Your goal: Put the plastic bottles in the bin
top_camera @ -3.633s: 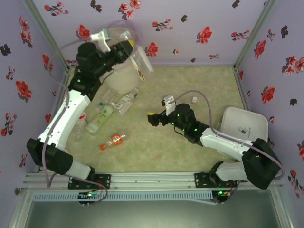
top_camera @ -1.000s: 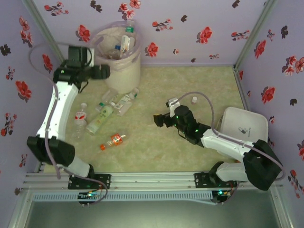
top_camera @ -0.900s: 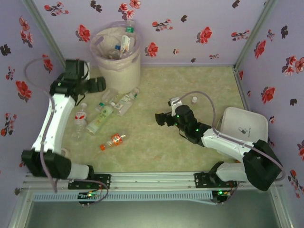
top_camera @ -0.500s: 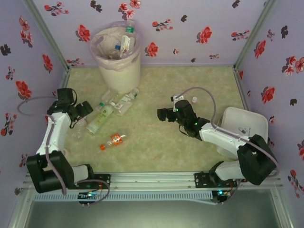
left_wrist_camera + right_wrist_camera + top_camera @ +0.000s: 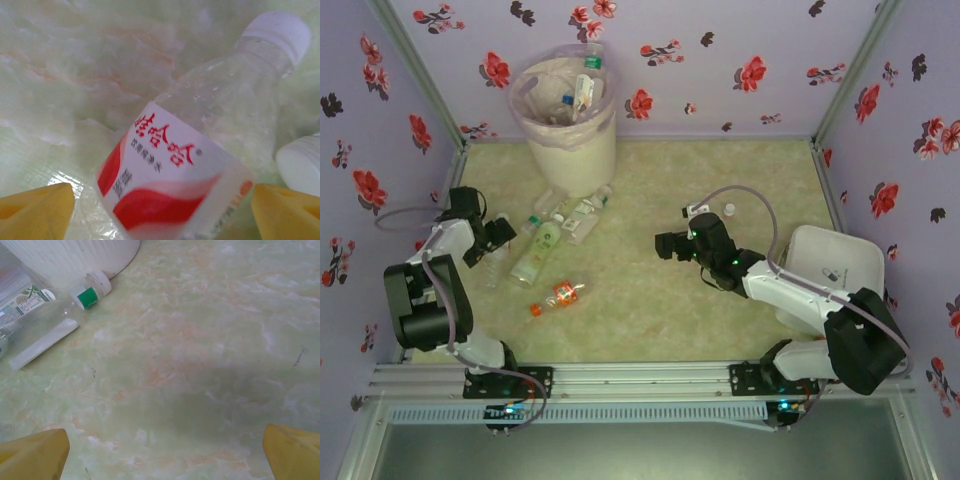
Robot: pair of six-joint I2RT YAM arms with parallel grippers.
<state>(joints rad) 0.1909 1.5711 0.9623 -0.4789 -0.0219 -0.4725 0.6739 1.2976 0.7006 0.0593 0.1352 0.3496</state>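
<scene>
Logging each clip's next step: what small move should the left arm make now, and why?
Probably lower the left gripper a little and close it on the red-white labelled bottle. In the left wrist view its yellow fingers stand open on either side of the bottle's body, which lies on the table and is not yet gripped.

Left arm comes down; right arm backs off.
Left gripper (image 5: 498,232) quits the bin (image 5: 570,150) rim, drops low and pulls in toward its base; red-white bottle (image 5: 175,165) now lies just ahead of its spread fingers. Bin still stands upright. Right gripper (image 5: 665,245) retreats slightly from the bottle cluster (image 5: 565,215) ahead of it.
</scene>
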